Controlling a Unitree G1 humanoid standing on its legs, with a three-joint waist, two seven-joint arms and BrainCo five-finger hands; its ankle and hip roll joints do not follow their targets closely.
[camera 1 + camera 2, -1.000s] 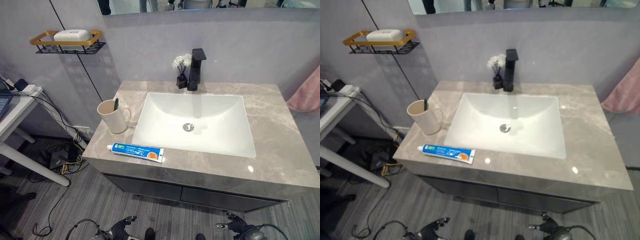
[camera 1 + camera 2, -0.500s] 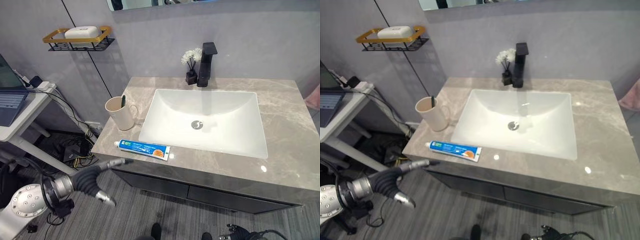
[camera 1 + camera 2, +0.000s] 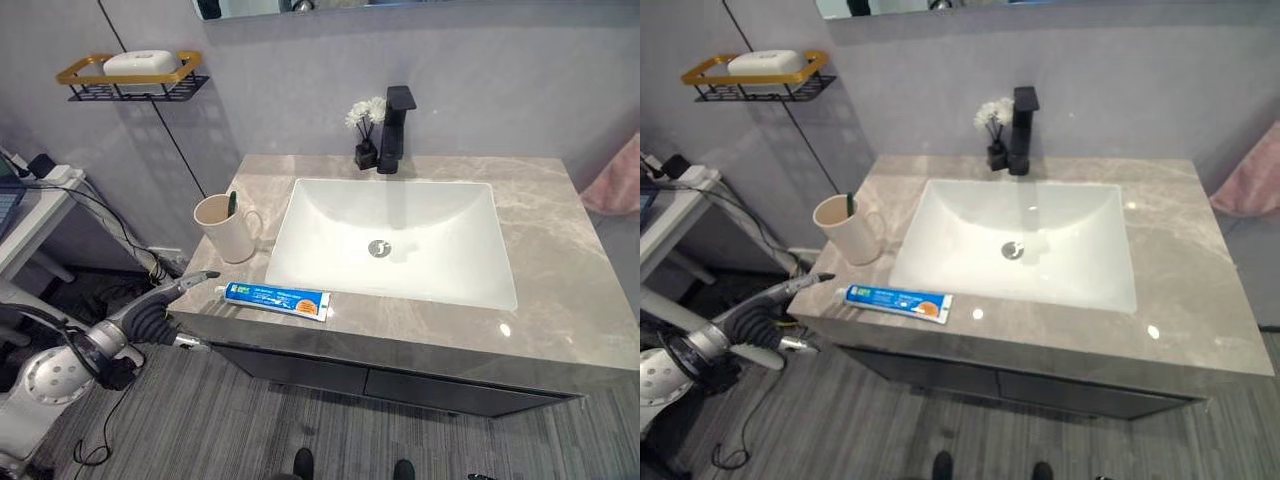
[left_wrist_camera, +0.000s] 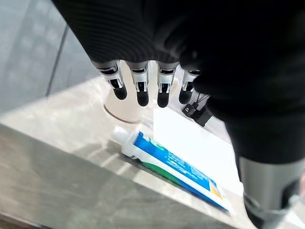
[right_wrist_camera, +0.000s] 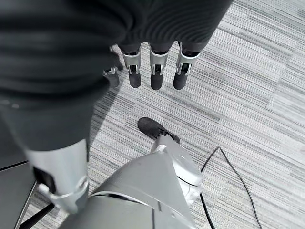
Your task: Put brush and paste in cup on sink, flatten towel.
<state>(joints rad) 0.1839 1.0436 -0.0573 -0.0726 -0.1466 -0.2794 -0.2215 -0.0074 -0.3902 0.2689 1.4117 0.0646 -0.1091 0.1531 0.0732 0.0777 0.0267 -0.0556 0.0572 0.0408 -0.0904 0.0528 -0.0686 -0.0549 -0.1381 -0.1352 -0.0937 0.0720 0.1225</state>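
Your left hand (image 3: 160, 312) hovers at the near left corner of the counter (image 3: 560, 300), fingers (image 4: 139, 90) straight and relaxed, gripping nothing, just left of the toothpaste tube (image 3: 277, 299). The tube lies flat along the near counter edge, between the basin (image 3: 390, 240) and that edge. The cup (image 3: 224, 230) stands upright behind it, left of the basin, with a dark-green brush (image 3: 232, 205) inside. Your right hand (image 5: 152, 71) hangs over the floor, fingers straight, empty. A pink towel (image 3: 615, 180) shows at far right.

Bright, even overhead light; small glare spots on the countertop (image 3: 560, 300) near right, soft shadows; toothpaste tube (image 4: 176, 167) slightly blurred in left wrist view.
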